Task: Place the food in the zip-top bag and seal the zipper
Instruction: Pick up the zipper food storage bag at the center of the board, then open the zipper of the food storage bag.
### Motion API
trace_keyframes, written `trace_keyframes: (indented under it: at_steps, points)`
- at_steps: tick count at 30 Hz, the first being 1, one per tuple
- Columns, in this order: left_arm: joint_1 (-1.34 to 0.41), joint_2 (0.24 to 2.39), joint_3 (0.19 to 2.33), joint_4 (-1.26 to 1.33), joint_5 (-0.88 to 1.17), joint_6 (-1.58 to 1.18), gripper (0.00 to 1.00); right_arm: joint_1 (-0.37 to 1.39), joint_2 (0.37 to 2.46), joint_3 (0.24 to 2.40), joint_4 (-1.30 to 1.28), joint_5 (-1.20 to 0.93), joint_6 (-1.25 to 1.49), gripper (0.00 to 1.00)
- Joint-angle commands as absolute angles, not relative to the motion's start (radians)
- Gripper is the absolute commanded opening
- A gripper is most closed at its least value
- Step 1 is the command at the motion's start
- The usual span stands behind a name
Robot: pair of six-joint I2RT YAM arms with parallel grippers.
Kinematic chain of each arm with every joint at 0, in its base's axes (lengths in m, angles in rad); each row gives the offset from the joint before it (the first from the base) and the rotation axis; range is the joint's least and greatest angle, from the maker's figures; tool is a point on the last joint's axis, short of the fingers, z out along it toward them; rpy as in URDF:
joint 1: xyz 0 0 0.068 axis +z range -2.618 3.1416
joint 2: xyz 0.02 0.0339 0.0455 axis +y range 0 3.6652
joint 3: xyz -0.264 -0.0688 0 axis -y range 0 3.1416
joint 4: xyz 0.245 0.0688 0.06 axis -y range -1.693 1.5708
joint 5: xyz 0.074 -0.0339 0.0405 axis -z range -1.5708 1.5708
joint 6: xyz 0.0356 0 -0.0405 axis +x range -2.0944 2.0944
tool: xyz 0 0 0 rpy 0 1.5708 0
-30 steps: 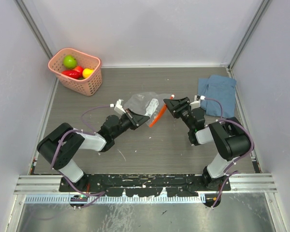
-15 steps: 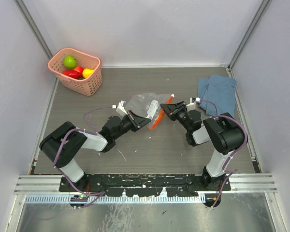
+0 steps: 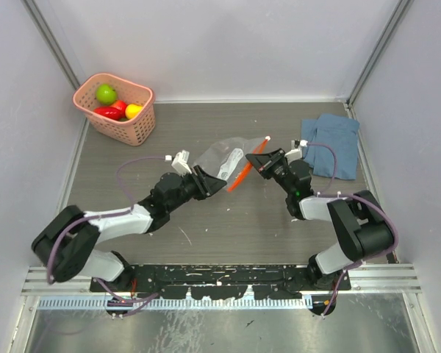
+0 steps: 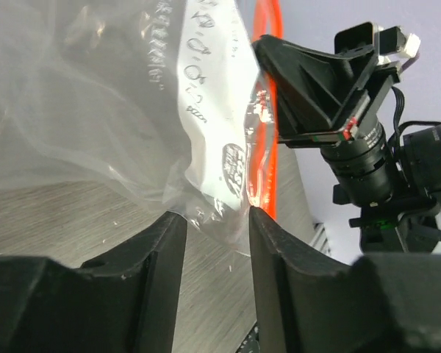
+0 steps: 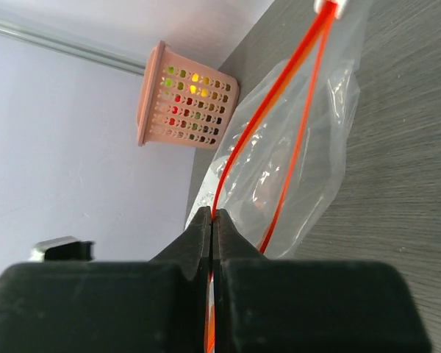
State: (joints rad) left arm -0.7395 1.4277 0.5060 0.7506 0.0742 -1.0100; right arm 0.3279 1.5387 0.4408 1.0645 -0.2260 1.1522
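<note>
Held up above the middle of the grey wood-grain table (image 3: 169, 132), the clear crinkly zip-top bag (image 3: 220, 156) sits between the two arms in the top view, its thin orange-red zipper strip (image 3: 244, 169) facing the right gripper (image 3: 259, 166), which meets it. The left gripper (image 3: 219, 184) reaches the bag's near edge. The small glossy toy fruits (image 3: 106, 93), green, red and yellow, sit in the pink lattice plastic basket (image 3: 136, 129) at the far left corner, well apart from the bag. A folded blue cloth (image 3: 329, 143) lies at the far right.

From the left wrist, the left gripper (image 4: 214, 217) has its jaws parted; the bag (image 4: 95, 95) dips to the gap between the fingers (image 4: 165, 250), unpinched. Beyond, the right gripper (image 4: 263, 99) bites the zipper strip (image 4: 263, 169).

From the right wrist, the right gripper (image 5: 212, 217) is clamped tight on the zipper strip (image 5: 279, 95), whose small white slider (image 5: 331, 6) shows at the far end. The basket (image 5: 184, 103) stands behind the bag (image 5: 309, 169).
</note>
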Motion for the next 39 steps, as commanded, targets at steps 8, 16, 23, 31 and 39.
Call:
trace_keyframes:
  at_steps: [8, 16, 23, 31, 39]
  points:
    - [-0.865, 1.103, 0.731, 0.085, -0.224, -0.584, 0.54, 0.385, 1.31, 0.638, 0.511, -0.123, 0.887, 0.01]
    - [-0.875, 1.032, 0.818, -0.04, -0.248, -0.501, 0.63, 0.412, 1.269, 0.715, 0.364, -0.093, 0.804, 0.01]
    - [-0.882, 1.125, 0.85, 0.067, -0.143, -0.517, 0.66, 0.457, 1.27, 0.775, 0.295, -0.074, 0.787, 0.01]
    - [-0.904, 1.259, 0.933, 0.101, -0.119, -0.492, 0.67, 0.489, 1.264, 0.817, 0.219, -0.044, 0.82, 0.01]
    - [-0.981, 1.371, 1.02, 0.048, -0.297, -0.396, 0.67, 0.509, 1.279, 0.833, 0.199, -0.042, 0.847, 0.01]
